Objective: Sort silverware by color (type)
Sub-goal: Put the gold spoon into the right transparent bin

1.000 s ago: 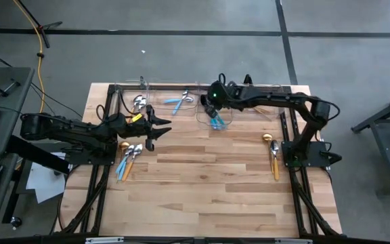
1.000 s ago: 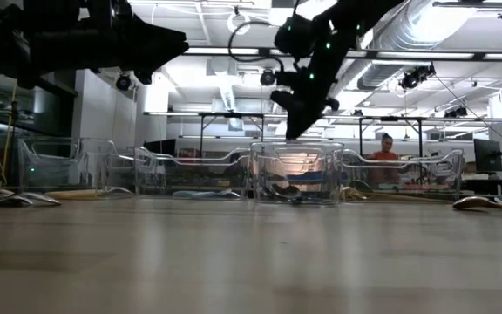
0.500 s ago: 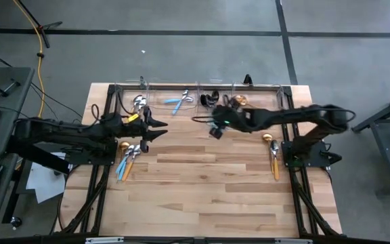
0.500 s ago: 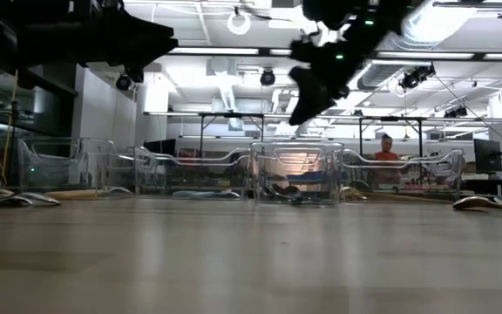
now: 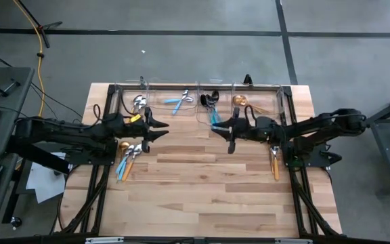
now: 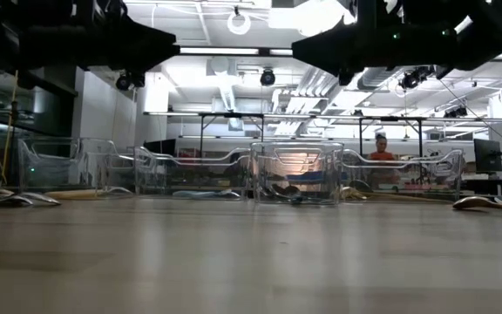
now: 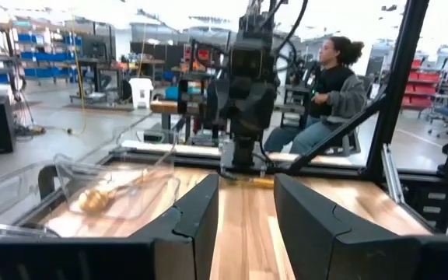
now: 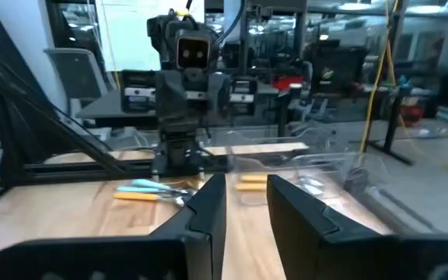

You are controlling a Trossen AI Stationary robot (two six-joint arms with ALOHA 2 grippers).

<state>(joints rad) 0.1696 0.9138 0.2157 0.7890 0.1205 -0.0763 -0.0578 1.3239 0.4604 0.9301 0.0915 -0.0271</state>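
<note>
Right gripper (image 5: pixel 227 129) hangs over the middle of the table, near the far bins, fingers parted and empty. Left gripper (image 5: pixel 162 129) hovers opposite, likewise open with nothing in it.

2 arms, 1 wooden table (image 5: pixel 202 193) and a row of clear bins (image 5: pixel 158 88) along the far edge — 4 show contents. From the left: orange-handled spoons (image 5: pixel 139 102), light-blue-handled pieces (image 5: pixel 178 101), black pieces (image 5: pixel 212 102), gold pieces (image 5: pixel 239 100).

I'd judge the sort past halfway. Left to do — a loose cluster (image 5: pixel 128 159) of about 4 at the left, and a gold piece and an orange-handled one on the right (image 5: pixel 274 163), partly under the arm.
</note>
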